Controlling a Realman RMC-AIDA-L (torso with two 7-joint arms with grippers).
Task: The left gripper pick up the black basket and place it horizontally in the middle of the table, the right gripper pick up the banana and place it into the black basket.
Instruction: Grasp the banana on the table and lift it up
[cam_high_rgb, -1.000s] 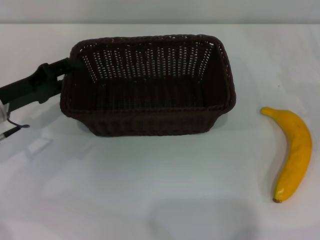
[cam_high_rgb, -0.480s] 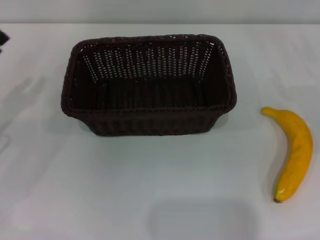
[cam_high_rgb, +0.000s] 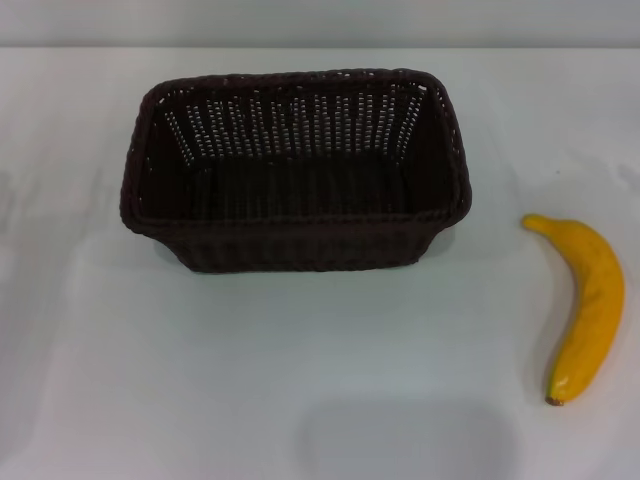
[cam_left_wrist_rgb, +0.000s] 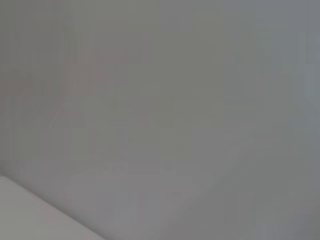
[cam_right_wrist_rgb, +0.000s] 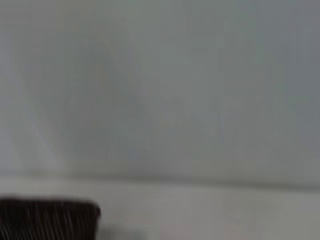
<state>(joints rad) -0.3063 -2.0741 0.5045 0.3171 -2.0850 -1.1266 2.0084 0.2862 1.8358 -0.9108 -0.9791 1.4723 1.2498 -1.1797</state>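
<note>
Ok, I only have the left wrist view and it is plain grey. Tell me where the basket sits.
Observer: The dark woven rectangular basket stands upright near the middle of the white table, long side across the head view.
Operator: Now give me the banana.
Observer: The curved yellow banana lies on the table to the basket's right, apart from it, not inside.
Operator: Report the grippers.
Observer: Neither the left gripper nor the right gripper shows in any view.
</note>
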